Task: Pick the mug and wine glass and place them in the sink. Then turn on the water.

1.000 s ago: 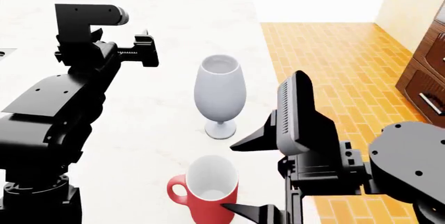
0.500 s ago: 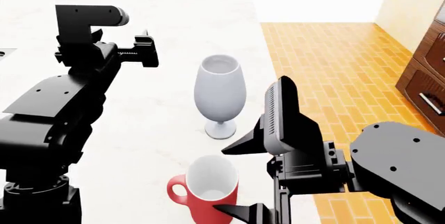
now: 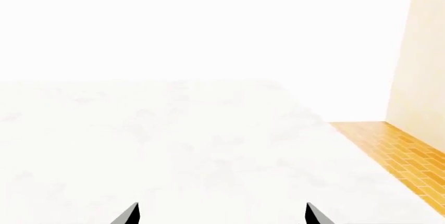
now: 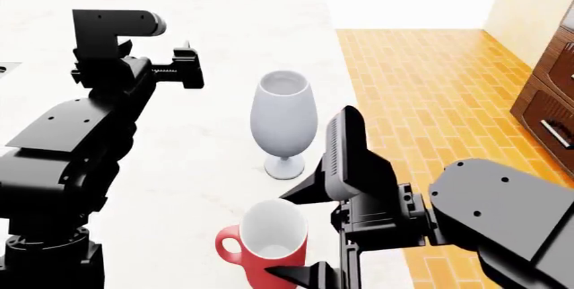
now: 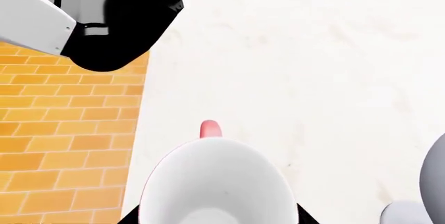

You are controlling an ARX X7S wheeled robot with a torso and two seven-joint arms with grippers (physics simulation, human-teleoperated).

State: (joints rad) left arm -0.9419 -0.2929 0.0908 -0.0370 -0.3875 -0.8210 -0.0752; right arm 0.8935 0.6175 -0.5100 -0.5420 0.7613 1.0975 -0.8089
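Mug [image 4: 266,245] before wine glass [image 4: 283,122] (both upright)

Right gripper [image 4: 300,235] spread wide around the mug [image 4: 265,243] — the wine glass [image 4: 283,119] stands just beyond the mug, crowding the far finger. Left of the mug, open marble countertop [image 4: 206,161] — free passage.

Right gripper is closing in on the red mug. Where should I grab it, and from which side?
Grip the mug across its round body, coming from the right with the right gripper open around it. It stands upright and its loop handle points left, away from that arm, so the jaws meet only smooth wall. Stay clear of the wine glass behind.
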